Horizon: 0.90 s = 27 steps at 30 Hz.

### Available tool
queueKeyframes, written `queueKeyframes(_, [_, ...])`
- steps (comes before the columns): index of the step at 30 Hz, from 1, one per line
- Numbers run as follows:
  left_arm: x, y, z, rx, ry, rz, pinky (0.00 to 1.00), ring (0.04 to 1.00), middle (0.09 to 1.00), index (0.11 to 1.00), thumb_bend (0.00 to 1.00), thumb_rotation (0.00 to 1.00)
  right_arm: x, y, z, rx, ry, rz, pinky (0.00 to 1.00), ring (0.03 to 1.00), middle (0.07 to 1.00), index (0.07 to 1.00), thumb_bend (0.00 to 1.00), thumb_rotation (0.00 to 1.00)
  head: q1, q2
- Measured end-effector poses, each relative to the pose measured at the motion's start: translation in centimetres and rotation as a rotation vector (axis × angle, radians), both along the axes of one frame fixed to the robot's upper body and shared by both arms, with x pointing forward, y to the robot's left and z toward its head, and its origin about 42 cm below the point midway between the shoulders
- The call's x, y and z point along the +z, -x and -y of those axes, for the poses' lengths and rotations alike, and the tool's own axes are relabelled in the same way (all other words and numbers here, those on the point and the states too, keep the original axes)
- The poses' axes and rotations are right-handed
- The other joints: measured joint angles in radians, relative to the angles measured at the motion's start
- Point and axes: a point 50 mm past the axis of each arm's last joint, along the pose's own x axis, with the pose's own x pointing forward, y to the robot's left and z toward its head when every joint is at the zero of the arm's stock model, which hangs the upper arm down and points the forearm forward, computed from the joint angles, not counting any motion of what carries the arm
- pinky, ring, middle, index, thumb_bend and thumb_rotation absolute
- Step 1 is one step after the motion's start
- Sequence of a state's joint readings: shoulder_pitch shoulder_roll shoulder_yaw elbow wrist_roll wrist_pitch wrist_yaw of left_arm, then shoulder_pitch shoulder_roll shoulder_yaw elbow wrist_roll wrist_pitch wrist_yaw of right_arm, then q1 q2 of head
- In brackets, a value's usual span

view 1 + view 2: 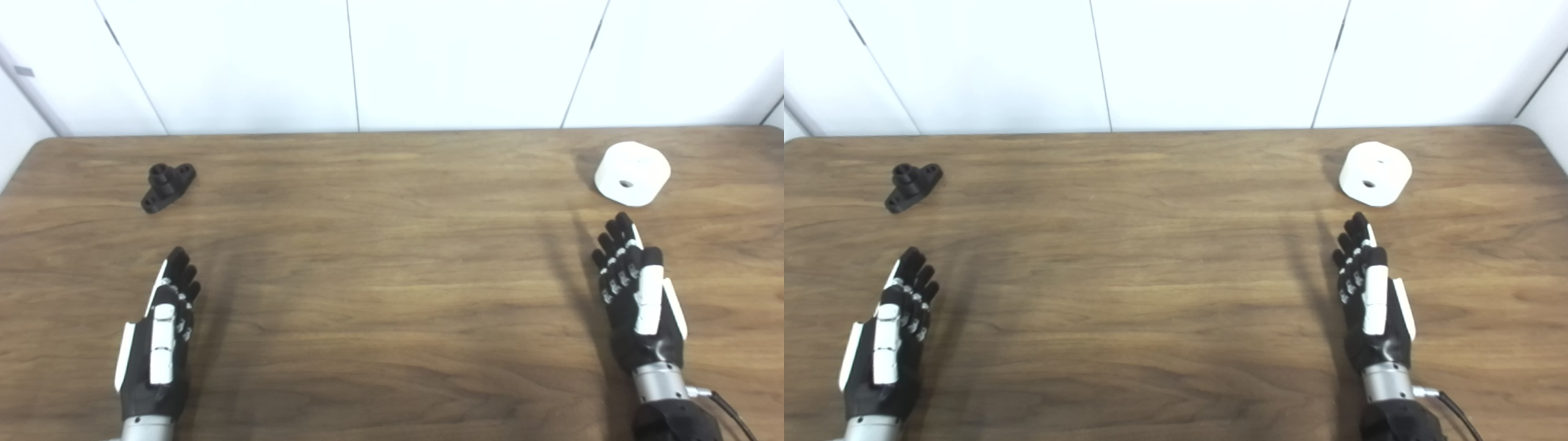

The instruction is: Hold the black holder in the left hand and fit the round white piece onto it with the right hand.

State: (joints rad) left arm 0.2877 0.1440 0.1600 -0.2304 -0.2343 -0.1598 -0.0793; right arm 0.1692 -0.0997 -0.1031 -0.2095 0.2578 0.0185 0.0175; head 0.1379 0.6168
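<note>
Wooden table (392,294): left hand (160,334) and right hand (637,300) hover edge-up, fingers extended, holding nothing.

Brown wooden table (392,275) with visible grain, rounded far corners. White panelled wall (465,61) behind its far edge.

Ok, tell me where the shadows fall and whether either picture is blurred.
Left eye view: each hand, left and right, casts a soft shadow on the table, and the round white piece shades its left side. Right eye view: same shadows, slightly soft, black holder still clear.
</note>
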Motion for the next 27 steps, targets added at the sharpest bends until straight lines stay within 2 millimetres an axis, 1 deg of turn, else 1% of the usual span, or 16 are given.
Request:
queueKeyframes(1, [0.0, 0.0, 0.1, 0.000, -0.003, 0.004, 1.00, 1.000, 0.998, 0.975, 0.47, 0.92, 0.0, 0.0, 0.1, 0.004, 0.001, 0.002, 1.00, 0.998, 1.000, 1.000, 0.56, 1.00, 0.000, 0.000])
queueKeyframes(6, [-0.1, 0.0, 0.5, -0.004, -0.020, 0.008, 1.00, 0.994, 0.991, 0.969, 0.43, 0.94, -0.2, 0.1, 0.6, 0.021, -0.002, 0.018, 1.00, 1.000, 1.000, 1.000, 0.55, 1.00, 0.043, -0.031])
queueKeyframes(11, [-0.1, 0.0, 0.7, 0.011, -0.030, 0.010, 1.00, 0.990, 0.989, 0.961, 0.42, 0.97, -0.2, 0.1, 0.9, 0.029, -0.007, 0.028, 1.00, 1.000, 1.000, 1.000, 0.53, 1.00, 0.068, -0.040])
queueKeyframes(14, [-0.1, 0.0, 0.9, 0.010, -0.043, 0.012, 1.00, 0.997, 0.992, 0.959, 0.44, 0.95, -0.2, 0.1, 1.0, 0.030, -0.009, 0.028, 1.00, 1.000, 1.000, 1.000, 0.55, 1.00, 0.081, -0.046])
queueKeyframes(15, [-0.1, 0.0, 0.9, 0.010, -0.044, 0.012, 1.00, 0.996, 0.991, 0.958, 0.45, 0.95, -0.2, 0.1, 1.0, 0.031, -0.009, 0.028, 1.00, 1.000, 1.000, 1.000, 0.57, 1.00, 0.094, -0.057])
queueKeyframes(17, [-0.1, 0.0, 1.1, 0.010, -0.049, 0.012, 1.00, 0.996, 0.990, 0.957, 0.45, 0.95, -0.2, 0.1, 1.0, 0.035, -0.007, 0.023, 1.00, 1.000, 1.000, 1.000, 0.58, 1.00, 0.098, -0.058])
queueKeyframes(21, [-0.1, 0.0, 1.4, 0.007, -0.064, 0.020, 1.00, 0.996, 0.987, 0.957, 0.44, 0.97, -0.2, 0.2, 1.3, 0.036, -0.001, 0.016, 1.00, 1.000, 1.000, 1.000, 0.58, 1.00, 0.124, -0.077])
queueKeyframes(23, [-0.1, 0.1, 1.6, 0.005, -0.074, 0.023, 1.00, 0.993, 0.985, 0.956, 0.43, 0.97, -0.3, 0.3, 1.5, 0.036, 0.004, 0.014, 1.00, 1.000, 1.000, 1.000, 0.59, 1.00, 0.131, -0.081])
queueKeyframes(27, [-0.2, 0.1, 1.8, 0.016, -0.091, 0.025, 1.00, 0.990, 0.983, 0.957, 0.38, 0.98, -0.3, 0.4, 1.8, 0.030, -0.001, 0.014, 1.00, 1.000, 1.000, 1.000, 0.60, 1.00, 0.129, -0.088])
